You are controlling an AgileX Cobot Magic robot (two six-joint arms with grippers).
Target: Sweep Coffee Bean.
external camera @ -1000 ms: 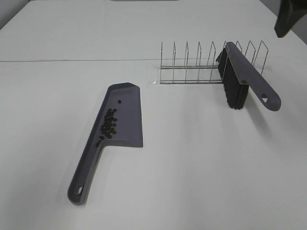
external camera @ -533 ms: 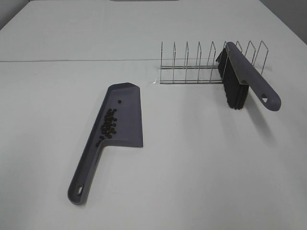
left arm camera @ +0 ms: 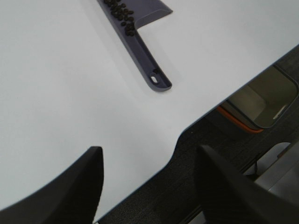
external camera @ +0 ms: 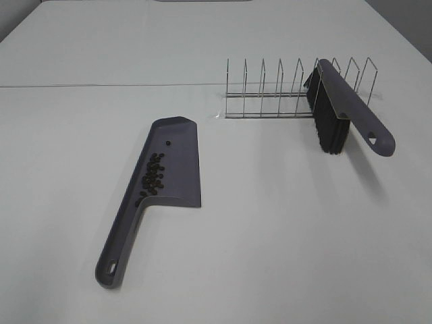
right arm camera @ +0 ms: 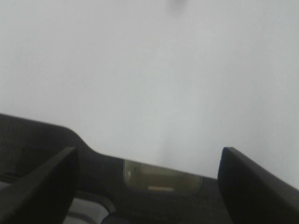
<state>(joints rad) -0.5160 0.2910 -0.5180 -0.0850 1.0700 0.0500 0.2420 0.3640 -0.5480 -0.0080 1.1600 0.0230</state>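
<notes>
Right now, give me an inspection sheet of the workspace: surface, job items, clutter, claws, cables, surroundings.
Surface: white table, no loose beans seen on it.
Job's things: coffee beans lie in the grey dustpan, one apart near its far end; the brush leans on the wire rack, bristles down.
Clutter: nothing seen besides the rack.
Claws: left claw open, empty, over the table's near edge; right claw open, empty; neither shows in the high view.
Cables: nothing seen.
Surroundings: dark floor and a grey bin-like thing with an orange edge beyond the table edge.
</notes>
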